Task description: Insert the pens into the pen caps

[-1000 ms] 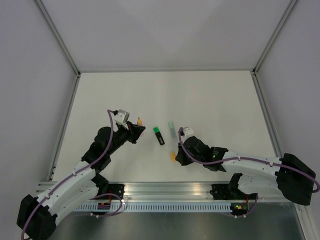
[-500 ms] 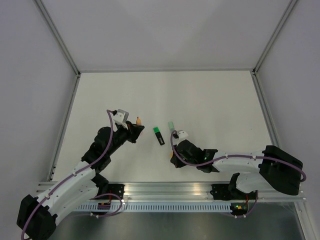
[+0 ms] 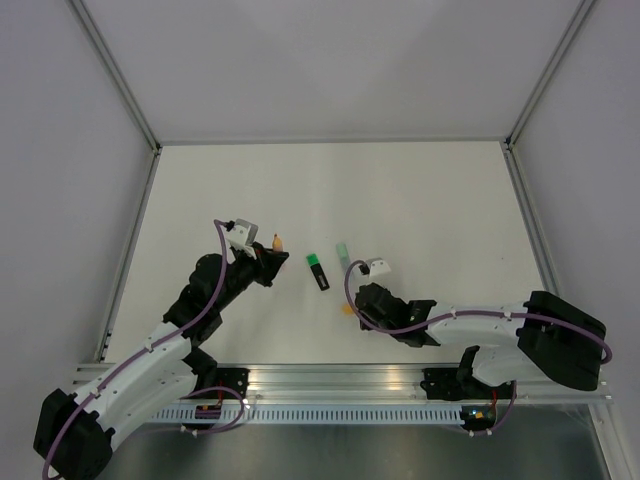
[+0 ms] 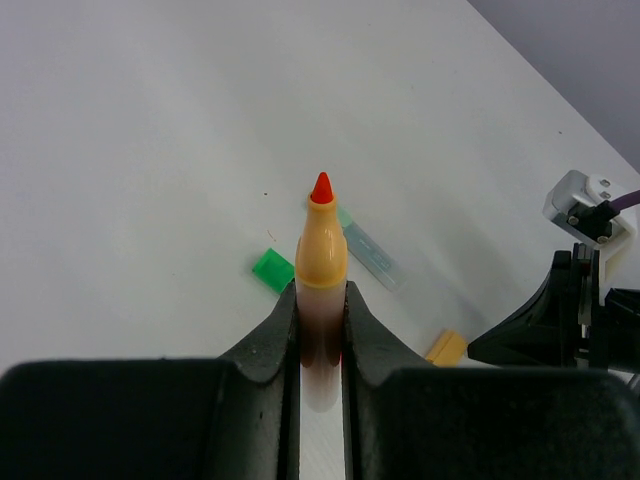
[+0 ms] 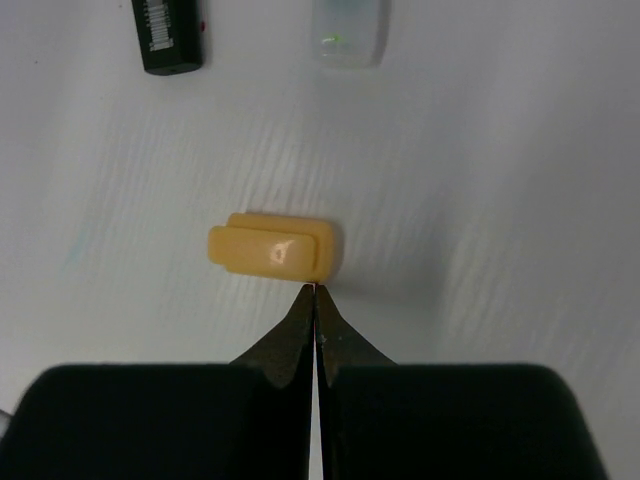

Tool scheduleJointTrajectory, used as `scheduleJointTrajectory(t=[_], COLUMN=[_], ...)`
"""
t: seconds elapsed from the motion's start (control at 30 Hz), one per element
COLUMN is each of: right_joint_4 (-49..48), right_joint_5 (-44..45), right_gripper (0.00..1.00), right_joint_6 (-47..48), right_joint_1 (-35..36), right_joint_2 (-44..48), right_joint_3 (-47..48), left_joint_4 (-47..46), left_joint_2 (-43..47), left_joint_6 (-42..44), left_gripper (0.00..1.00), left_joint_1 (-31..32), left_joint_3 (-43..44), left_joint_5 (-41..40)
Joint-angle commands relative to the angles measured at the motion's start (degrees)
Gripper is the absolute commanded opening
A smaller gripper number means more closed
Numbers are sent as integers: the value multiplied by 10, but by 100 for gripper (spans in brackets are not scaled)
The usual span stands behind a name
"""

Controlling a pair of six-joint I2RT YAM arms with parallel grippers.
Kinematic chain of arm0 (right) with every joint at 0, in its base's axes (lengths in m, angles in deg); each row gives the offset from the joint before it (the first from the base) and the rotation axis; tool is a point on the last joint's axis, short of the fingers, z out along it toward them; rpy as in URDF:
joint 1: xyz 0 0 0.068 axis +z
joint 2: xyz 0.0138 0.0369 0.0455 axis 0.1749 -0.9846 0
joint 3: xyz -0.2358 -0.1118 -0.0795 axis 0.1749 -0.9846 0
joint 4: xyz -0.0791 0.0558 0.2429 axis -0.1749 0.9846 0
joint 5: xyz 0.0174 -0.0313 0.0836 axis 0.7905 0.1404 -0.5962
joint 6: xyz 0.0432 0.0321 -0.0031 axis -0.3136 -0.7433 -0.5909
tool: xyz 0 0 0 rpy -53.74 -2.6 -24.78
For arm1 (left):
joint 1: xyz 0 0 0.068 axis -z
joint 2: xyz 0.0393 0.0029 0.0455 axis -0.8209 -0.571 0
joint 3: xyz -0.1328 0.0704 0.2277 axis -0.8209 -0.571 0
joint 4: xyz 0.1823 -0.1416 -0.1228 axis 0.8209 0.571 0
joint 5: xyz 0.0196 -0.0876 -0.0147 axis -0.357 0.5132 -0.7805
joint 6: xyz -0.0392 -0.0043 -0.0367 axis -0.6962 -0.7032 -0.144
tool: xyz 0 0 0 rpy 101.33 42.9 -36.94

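My left gripper [image 4: 321, 300] is shut on the pale pink-orange pen [image 4: 321, 250], whose orange tip points away over the table; in the top view this pen [image 3: 276, 242] is at centre left. The orange-yellow pen cap [image 5: 272, 248] lies flat on its side. My right gripper [image 5: 316, 290] is shut and empty, its tips right at the cap's near edge. From above, that cap [image 3: 346, 310] sits just left of the right gripper [image 3: 354, 312]. The black pen with a green end [image 3: 318, 272] lies between the arms.
A pale translucent piece with a green end [image 3: 343, 255] lies just right of the black pen and beyond the orange cap. The white table [image 3: 430, 200] is walled by grey panels at the back and sides. The arm bases stand along the near rail.
The right arm has folded lower and its gripper has shifted slightly, ending with its tips against the orange-yellow cap. The left arm and its pen have not moved.
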Motion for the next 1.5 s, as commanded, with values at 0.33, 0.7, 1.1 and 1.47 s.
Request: scheduleJointTrajectory(t=[0.33, 0.7, 1.1, 1.47], right_joint_4=[69, 460, 554, 546], right_joint_5=[87, 109, 22, 14], right_gripper=[46, 55, 51, 53], right_joint_6=[-93, -543, -758, -777], right_joint_1=[-1, 0, -2, -1], right_joint_2=[45, -88, -168, -197], right_joint_3=[44, 297, 351, 368], left_joint_4=[-7, 8, 30, 37], left_joint_2=[4, 52, 106, 131], left_joint_6=[17, 18, 18, 17], left_gripper=[2, 2, 2, 2], left_joint_1=[0, 0, 0, 0], left_joint_3=[-1, -9, -18, -22], left_joint_5=[-17, -39, -78, -82])
